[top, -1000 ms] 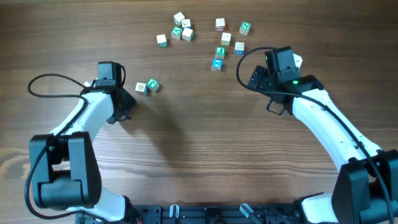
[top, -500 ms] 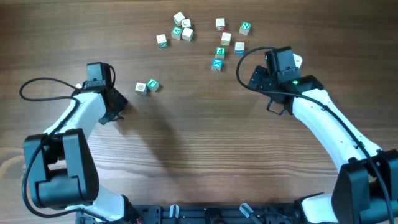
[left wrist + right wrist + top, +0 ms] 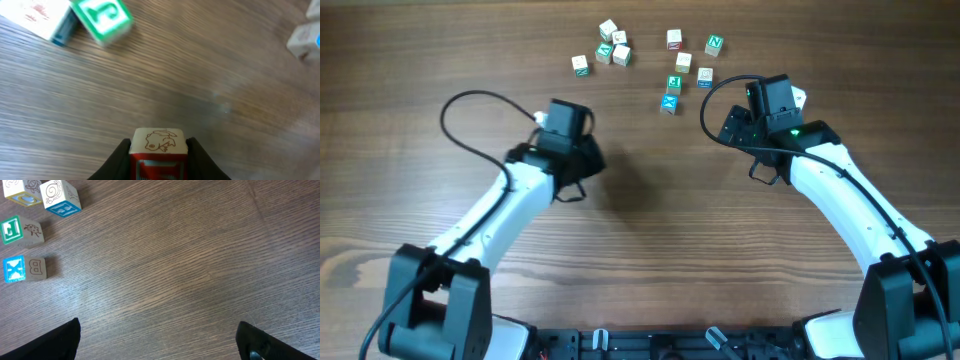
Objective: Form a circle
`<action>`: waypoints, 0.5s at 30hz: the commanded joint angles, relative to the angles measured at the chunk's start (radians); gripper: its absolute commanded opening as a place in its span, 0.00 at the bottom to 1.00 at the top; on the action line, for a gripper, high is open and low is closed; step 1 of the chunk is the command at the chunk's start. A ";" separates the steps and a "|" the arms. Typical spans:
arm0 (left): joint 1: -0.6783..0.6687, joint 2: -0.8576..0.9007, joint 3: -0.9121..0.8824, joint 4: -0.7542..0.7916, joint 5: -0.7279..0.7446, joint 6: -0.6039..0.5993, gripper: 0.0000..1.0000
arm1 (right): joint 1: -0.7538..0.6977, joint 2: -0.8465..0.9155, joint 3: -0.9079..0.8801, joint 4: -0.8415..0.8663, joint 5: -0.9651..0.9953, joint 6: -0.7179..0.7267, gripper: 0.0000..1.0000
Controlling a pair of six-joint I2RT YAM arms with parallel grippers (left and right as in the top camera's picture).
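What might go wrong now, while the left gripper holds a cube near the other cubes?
The left gripper is shut on the red-faced cube; setting it down carelessly may bump the green-faced cube just ahead. The left arm also hides that spot from overhead, so placement is hard to check.

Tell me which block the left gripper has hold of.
The block with a frog drawing on top and a red face below, pinched in the left gripper. The green block and the white block beyond lie free on the table.
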 commanded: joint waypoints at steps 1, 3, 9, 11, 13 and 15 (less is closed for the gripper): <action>-0.013 0.031 -0.004 0.005 -0.116 -0.085 0.18 | 0.001 -0.007 -0.001 0.002 0.018 0.009 1.00; -0.013 0.051 -0.004 0.001 -0.135 -0.084 0.19 | 0.001 -0.007 -0.001 0.002 0.018 0.008 1.00; -0.011 0.132 -0.004 -0.006 -0.217 -0.084 0.23 | 0.001 -0.007 -0.001 0.002 0.018 0.008 1.00; 0.001 0.145 -0.004 -0.005 -0.227 -0.084 0.24 | 0.001 -0.007 -0.001 0.002 0.018 0.008 1.00; 0.020 0.145 -0.004 -0.005 -0.227 -0.084 0.24 | 0.001 -0.007 -0.001 0.002 0.018 0.008 1.00; 0.047 0.145 -0.004 -0.006 -0.227 -0.084 0.23 | 0.001 -0.007 -0.001 0.002 0.018 0.008 1.00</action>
